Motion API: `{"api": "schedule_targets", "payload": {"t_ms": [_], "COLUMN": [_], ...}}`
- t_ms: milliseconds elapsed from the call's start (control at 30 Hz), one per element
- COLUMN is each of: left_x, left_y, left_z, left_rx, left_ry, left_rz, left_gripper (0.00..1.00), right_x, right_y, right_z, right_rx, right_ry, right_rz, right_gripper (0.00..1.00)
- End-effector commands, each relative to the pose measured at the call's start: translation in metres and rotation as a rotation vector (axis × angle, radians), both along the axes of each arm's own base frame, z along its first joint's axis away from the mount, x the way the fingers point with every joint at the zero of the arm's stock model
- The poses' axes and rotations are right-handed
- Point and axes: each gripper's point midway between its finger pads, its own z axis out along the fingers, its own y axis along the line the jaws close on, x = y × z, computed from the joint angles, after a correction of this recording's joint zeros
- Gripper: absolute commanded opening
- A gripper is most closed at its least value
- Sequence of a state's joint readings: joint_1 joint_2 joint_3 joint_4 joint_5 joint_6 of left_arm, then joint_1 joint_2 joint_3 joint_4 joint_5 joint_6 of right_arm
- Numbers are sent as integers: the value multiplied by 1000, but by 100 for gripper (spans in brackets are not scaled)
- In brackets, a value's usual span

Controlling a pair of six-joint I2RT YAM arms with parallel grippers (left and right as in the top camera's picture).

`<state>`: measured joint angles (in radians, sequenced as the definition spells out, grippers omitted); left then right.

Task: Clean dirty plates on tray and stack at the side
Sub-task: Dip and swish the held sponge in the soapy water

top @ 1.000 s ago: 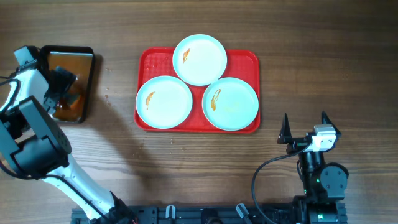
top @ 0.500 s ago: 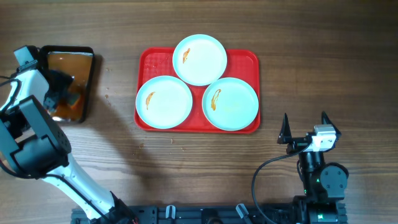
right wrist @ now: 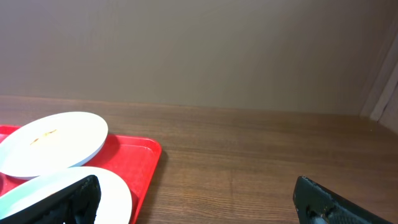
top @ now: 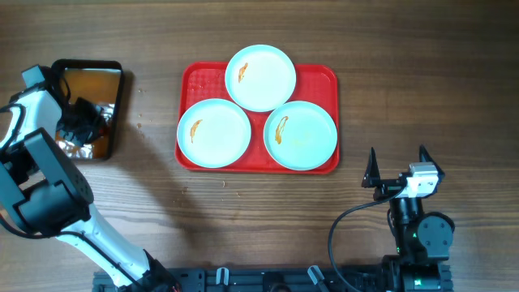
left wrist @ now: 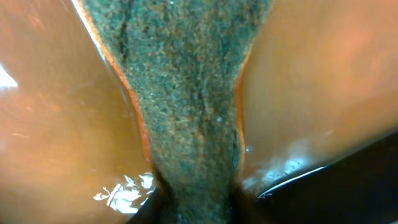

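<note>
- Over at the upper left of the overhead frame, the left gripper (top: 81, 122) is farther to the right in the black tray (top: 113, 66) than a second ago, its jaws are drawing together from wide apart, and bright ripples are now breaking the brown water (top: 81, 81) around it.
- That gripper is pinching a sponge (left wrist: 186, 93): in the left wrist view its green scouring face is narrowing to a tight waist at the bottom centre, where the dark jaws are squeezing it.
- It is probably working there because the sponge needs to be wet and firmly held before any wiping can begin.
- At the lower right, the right gripper (top: 396, 156) is resting with its jaws spread wide, holding nothing and well apart from the red tray (top: 324, 77), likely waiting to lift cleaned dishes aside.
- Sitting at the centre of the table (top: 405, 49), the red tray is carrying all three plates (top: 260, 77), one at top centre and two below it, rims touching or slightly overlapping.
- Each plate is showing an orange-brown smear (top: 280, 128), so by my judgement no cleaning or stacking is under way yet.
</note>
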<state>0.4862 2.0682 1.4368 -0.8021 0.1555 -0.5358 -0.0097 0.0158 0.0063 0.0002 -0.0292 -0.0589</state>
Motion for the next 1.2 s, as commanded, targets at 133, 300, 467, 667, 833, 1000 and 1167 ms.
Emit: {"api": "schedule_targets", "payload": {"t_ms": [133,300,467,667,833,1000,1167], "left_x": [-11,1,17,19,12,7,13], "left_y": [37,44,55,56,59,62,62], "left_z": [-1,2,7,7,-18,-24,-6], "left_rx": [203,230,278,285,288,281,275], "left_ry": [66,15,-50,-60,2,16,-33], "left_rz": [41,46,58,54,53,63,66], "left_gripper": [4,100,99,85,85,54,4], "right_x": [0,0,0,0,0,0,0], "right_y": [1,1,1,1,1,1,1], "right_z": [1,1,1,1,1,1,1], "right_rx": [-17,-18,-17,-18,-17,-18,-17], "right_ry": [-6,-6,-6,-6,-6,-6,-6], "right_rz": [8,8,8,8,8,8,8], "right_gripper": [100,99,100,100,100,100,100]}}
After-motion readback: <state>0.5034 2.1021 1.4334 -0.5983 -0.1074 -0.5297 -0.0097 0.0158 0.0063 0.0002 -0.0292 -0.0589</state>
